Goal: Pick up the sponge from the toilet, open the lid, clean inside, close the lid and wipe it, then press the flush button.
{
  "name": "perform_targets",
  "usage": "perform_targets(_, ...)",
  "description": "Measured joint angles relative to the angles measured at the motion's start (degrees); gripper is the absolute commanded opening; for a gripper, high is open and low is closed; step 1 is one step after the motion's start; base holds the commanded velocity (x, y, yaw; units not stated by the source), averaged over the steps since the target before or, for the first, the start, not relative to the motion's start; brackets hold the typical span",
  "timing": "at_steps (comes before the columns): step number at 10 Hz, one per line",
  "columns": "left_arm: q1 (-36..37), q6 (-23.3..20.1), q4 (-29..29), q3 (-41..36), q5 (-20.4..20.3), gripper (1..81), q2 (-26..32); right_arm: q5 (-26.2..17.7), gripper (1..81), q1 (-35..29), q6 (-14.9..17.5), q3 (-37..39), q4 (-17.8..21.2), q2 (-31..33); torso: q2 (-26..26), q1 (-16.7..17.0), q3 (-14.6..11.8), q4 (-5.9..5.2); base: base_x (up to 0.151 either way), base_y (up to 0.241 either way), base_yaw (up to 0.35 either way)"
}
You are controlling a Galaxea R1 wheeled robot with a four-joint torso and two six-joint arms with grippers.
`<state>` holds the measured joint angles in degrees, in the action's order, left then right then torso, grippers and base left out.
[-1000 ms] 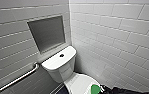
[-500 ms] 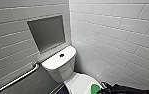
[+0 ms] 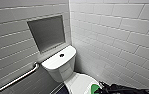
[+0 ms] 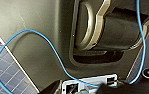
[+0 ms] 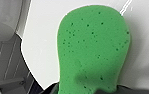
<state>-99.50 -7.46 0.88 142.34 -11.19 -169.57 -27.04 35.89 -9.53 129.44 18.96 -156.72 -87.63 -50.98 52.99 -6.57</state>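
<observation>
The white toilet point(image 3: 61, 67) stands in the corner with its lid point(image 3: 80, 83) down. The dark round flush button point(image 3: 61, 55) sits in the middle of the tank top. A bright green sponge point(image 3: 95, 88) lies flat on the lid's near right part. My right arm point(image 3: 120, 89) comes in dark and low from the right, its end just beside the sponge. In the right wrist view the sponge point(image 5: 95, 50) shows large and close on the glossy white lid point(image 5: 45, 30), lying free.
A metal grab rail point(image 3: 17, 80) runs along the left tiled wall. A grey recessed niche point(image 3: 47, 32) sits above the tank. The right tiled wall point(image 3: 115, 37) stands close beside the toilet. The left wrist view shows a blue cable point(image 4: 40, 37) and blue floor tiles point(image 4: 5, 75).
My right arm's dark shape has grown a little at the lower right of the head view. The toilet and the sponge have not moved.
</observation>
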Motion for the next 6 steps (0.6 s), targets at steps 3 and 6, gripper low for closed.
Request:
perform_targets(3,0.0,0.0,0.02,0.2,-0.02,81.1,-0.24,0.28,81.1,0.55,0.0,1.23,-0.09,-1.22,0.0,0.0,0.02,0.0,0.0,0.0,0.0)
perform_targets(6,0.02,0.0,0.02,0.27,0.0,81.1,-0.27,0.94,81.1,1.12,0.02,3.41,-0.09,-2.62,0.0,0.0,0.64,0.0,0.0,0.0,0.0)
